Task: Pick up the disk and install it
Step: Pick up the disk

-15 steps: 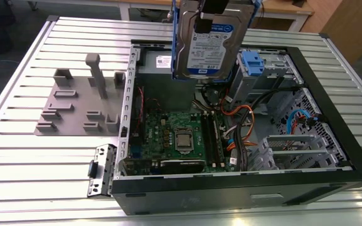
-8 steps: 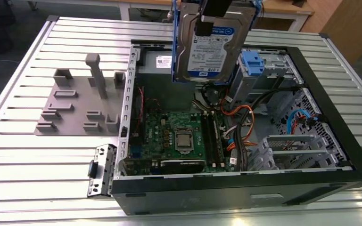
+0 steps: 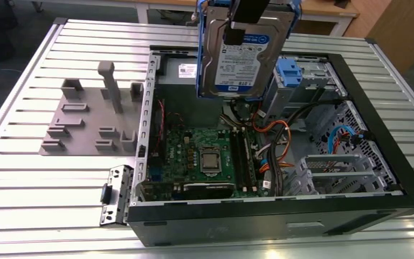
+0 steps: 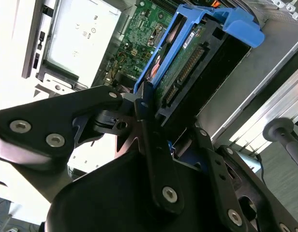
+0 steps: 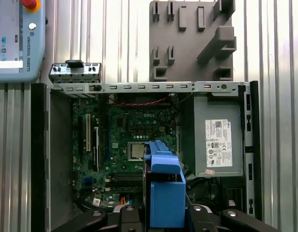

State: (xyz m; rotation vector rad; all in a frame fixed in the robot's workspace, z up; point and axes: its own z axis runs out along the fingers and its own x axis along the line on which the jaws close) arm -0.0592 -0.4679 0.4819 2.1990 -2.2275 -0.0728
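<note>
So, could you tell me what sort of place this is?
Probably a robotics lab bench: an open desktop PC case lies on a slotted aluminium table beside a grey fixture plate, and the gripper holds the disk above it.

Directly beneath the gripper [image 3: 236, 27] a black computer case [image 3: 228, 226] lies open on its side on a slatted metal table [image 3: 34, 205]. The green motherboard [image 3: 200, 156] covers the case floor below the gripper, with the square processor socket [image 3: 211, 160] near its middle. A grey power supply box [image 5: 219, 140] with a white sticker sits in a corner of the case, near the gripper. A blue plastic bracket [image 3: 291, 70] on the metal drive cage is just beside the gripper, toward the exterior view's right. Orange cables [image 3: 275, 143] loop below it. Well apart from the gripper, toward the exterior view's left, a grey fixture plate [image 3: 84, 121] with upright pegs rests on the table.
</note>
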